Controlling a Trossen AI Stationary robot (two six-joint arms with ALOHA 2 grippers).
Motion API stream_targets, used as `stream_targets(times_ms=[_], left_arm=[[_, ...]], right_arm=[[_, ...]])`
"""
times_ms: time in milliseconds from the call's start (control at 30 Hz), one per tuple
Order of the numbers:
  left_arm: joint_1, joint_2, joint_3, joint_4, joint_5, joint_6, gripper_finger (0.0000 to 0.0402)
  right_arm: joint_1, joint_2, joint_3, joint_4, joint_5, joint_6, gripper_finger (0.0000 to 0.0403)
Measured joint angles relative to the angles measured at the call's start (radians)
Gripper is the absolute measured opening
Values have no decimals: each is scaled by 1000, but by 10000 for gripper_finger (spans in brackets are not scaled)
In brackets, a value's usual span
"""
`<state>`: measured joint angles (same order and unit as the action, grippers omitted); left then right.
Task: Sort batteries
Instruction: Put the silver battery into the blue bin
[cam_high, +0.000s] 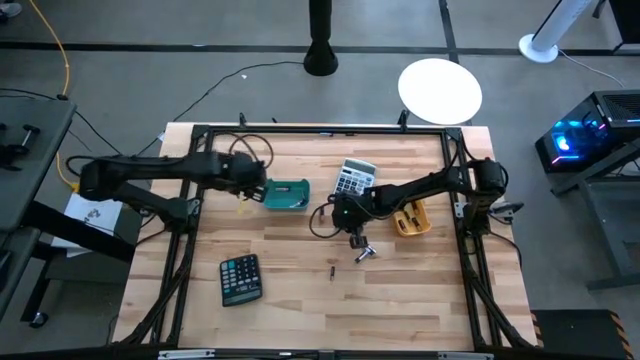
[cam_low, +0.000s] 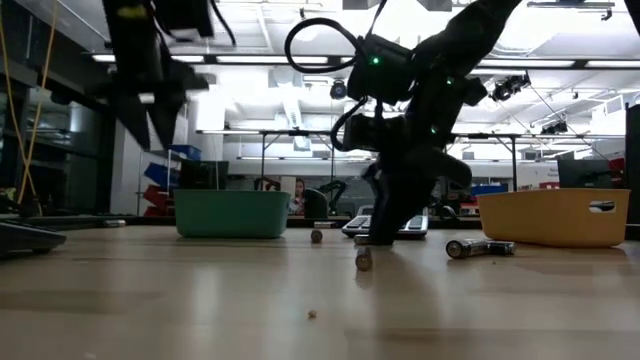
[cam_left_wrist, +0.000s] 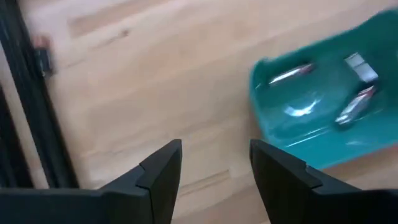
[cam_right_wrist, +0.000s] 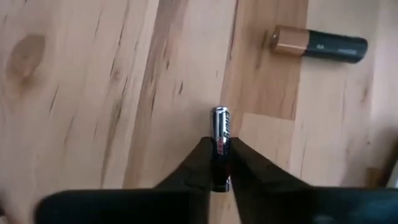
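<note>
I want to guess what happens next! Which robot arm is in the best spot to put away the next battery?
The right one, probably. Its claw is already shut on a small silver battery over the middle of the table. The left claw is open and holds nothing, near the teal tray.

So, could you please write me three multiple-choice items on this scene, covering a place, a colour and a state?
1. Where is the left tool?
A. beside the teal tray
B. over the yellow tray
C. above the dark calculator

2. What colour is the tray next to the right arm?
A. teal
B. yellow
C. red

3. What is the right tool doing?
A. hanging open
B. shut on a silver battery
C. shut on a calculator

Answers: 1 A, the high view shows it next to the teal tray. 2 B, that tray is yellow. 3 B, the right wrist view shows its fingers closed on the silver battery.
</note>
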<state>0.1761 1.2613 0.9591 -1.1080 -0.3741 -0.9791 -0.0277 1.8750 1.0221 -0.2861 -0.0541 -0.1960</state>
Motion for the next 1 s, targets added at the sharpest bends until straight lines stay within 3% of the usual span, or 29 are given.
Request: stream_targets(times_ms=[133,300,533,767,900,1000], left_arm=[[47,119,-54,72,111,57,152],[79,260,-101,110,119,65,94],[69,314,-128,471,164,144,7],[17,315,-128,792,219,190,4],[-2,316,-127,806,218,177,3],[3,301,-128,797,208,177,2]], right_arm=[[0,-29,-3,-19,-6,78,18],[0,-109,18,-73,3,139,8],[-1,-256,59,-90,53,154,5],[-58,-290,100,-59,84,128,4],[-109,-261,106,-21,83,156,7],[-135,-234,104,10,81,182,31]])
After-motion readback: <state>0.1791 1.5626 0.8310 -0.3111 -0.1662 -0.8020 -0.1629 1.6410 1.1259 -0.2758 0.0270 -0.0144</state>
